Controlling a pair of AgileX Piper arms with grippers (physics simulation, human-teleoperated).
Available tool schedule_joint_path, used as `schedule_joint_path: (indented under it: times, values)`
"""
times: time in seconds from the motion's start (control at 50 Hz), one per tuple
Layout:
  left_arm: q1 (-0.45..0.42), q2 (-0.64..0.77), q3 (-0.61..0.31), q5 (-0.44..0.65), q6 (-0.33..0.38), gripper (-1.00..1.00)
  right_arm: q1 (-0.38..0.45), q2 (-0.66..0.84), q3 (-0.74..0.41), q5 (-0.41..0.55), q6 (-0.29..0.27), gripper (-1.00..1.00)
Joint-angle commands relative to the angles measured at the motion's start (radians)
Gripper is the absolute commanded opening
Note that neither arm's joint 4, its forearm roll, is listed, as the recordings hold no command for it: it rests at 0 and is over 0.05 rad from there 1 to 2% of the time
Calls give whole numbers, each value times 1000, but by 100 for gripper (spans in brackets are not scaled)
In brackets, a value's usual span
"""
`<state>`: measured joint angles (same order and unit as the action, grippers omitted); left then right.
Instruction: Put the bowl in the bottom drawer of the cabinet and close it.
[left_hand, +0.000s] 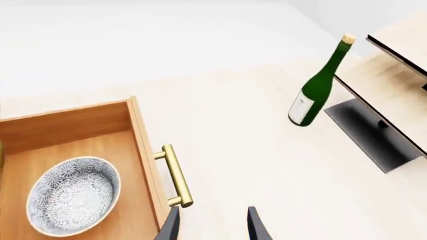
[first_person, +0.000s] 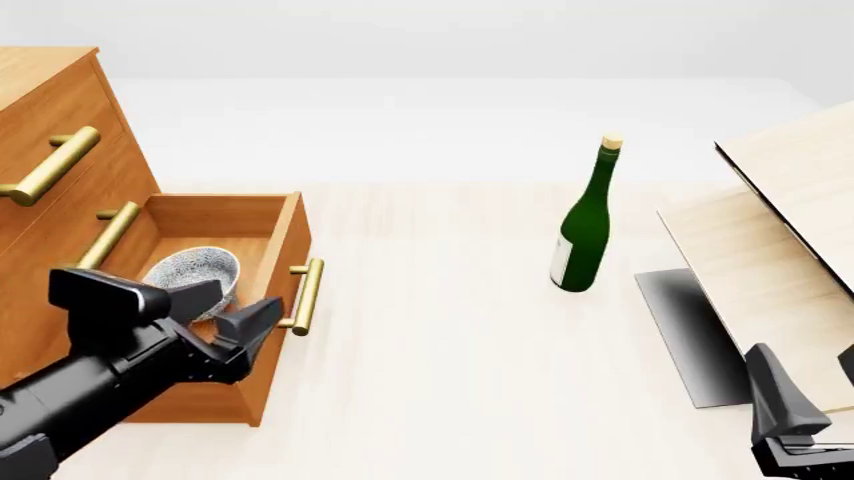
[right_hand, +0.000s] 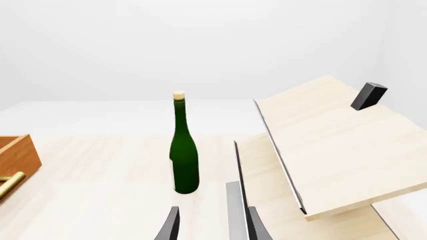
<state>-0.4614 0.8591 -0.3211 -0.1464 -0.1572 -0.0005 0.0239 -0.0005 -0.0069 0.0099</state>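
bowl in drawer, left claw beside the handle, close still to do

the bowl (first_person: 196, 276) sits upright inside the bottom drawer (first_person: 274, 322), mouth up, on the plain wood floor. round, so no long axis to speak of. the drawer is pulled out of the cabinet (first_person: 47, 130) toward the open table (first_person: 441, 330). placement looks done; what is left is the push shut.

the relation that counts: the drawer's brass handle (left_hand: 175, 175) runs along the drawer front, long axis crosswise to the way the drawer slides. the left gripper (left_hand: 212, 227) is just beside that handle on the table side, fingers apart and holding nothing. in the front view the left gripper (first_person: 227, 325) overlaps the drawer's front corner, so whether a finger touches the wood is hard to tell, probably just clear. from the claw, the drawer front lies toward the cabinet; a push that way, square to the handle's axis, is what the close calls for.

the left arm is far the nearer. the right gripper (right_hand: 212, 225) is well apart on the other side, low by the pale wooden boards (first_person: 787, 250); its fingers look apart and empty in its wrist view. the green bottle (first_person: 585, 222) stands upright between the two sides, well clear of the drawer's path.

risk: an off-centre push could skew the drawer.
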Motion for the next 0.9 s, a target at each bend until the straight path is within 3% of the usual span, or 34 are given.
schedule_joint_path:
  times: [0.02,0.18,0.46,0.5,0.9]
  values:
    - [-81,24,12,-19,-41,100,-2,-10,0,5,-3,100]
    - [-96,47,20,-36,-54,100,-2,-10,0,5,-3,100]
    - [-204,151,34,-112,-112,100,-2,-10,0,5,-3,100]
    - [-227,169,43,-133,-156,100,-2,-10,0,5,-3,100]
    - [-274,278,68,-202,-245,100,-2,-11,0,5,-3,100]
